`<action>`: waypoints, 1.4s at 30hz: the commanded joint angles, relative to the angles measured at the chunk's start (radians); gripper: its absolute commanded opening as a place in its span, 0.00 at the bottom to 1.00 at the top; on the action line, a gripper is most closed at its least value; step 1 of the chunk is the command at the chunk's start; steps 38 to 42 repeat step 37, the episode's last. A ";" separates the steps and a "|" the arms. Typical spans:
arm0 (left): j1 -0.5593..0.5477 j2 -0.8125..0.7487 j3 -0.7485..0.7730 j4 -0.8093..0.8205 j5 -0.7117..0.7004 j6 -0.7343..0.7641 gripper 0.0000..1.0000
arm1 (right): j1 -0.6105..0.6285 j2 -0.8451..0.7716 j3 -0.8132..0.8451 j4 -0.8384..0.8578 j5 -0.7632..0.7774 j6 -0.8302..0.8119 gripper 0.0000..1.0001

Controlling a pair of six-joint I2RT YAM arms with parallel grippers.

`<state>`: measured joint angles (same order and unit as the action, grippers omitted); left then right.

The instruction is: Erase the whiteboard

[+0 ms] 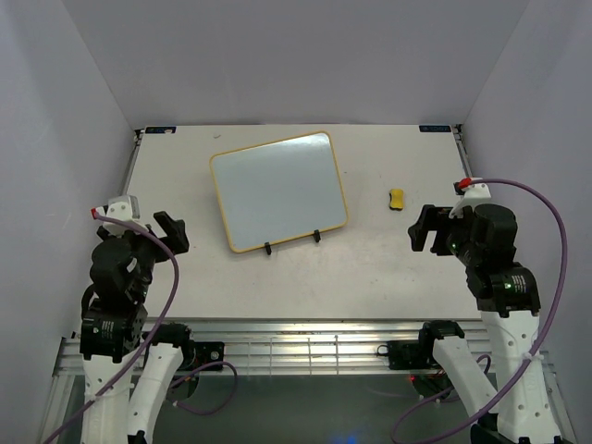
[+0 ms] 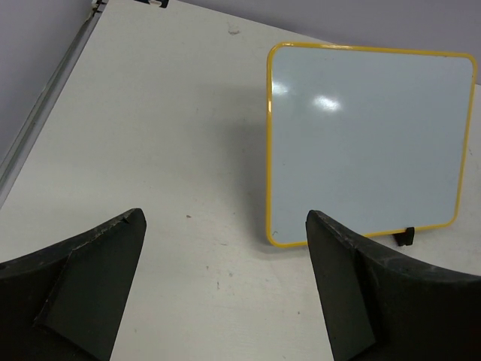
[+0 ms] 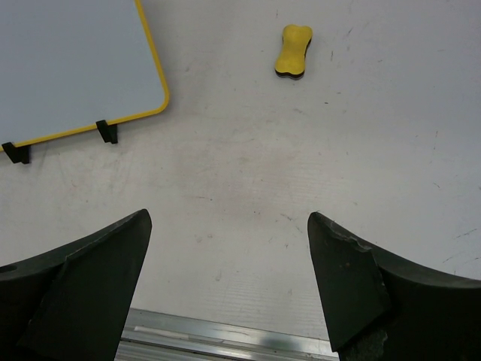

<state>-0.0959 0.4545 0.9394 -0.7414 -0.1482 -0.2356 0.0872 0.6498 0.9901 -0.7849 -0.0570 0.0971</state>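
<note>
Now: left gripper (image 2: 225, 218) and right gripper (image 3: 229, 218) both spread wide, empty. Whiteboard (image 2: 368, 143) unmarked, ahead-right of left jaws. Eraser (image 3: 293, 50) well ahead of right jaws.

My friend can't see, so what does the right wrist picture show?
A small yellow bone-shaped eraser lies on the white table, apart from the yellow-framed whiteboard at upper left. The black right gripper stands open and empty below.
</note>
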 commanded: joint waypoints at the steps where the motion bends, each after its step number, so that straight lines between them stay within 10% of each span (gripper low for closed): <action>1: -0.007 -0.004 -0.010 0.008 -0.005 -0.010 0.98 | 0.002 0.005 -0.008 0.036 0.005 -0.016 0.90; 42: -0.007 0.019 0.036 0.112 0.044 0.005 0.98 | 0.003 0.028 -0.018 0.081 0.016 -0.033 0.90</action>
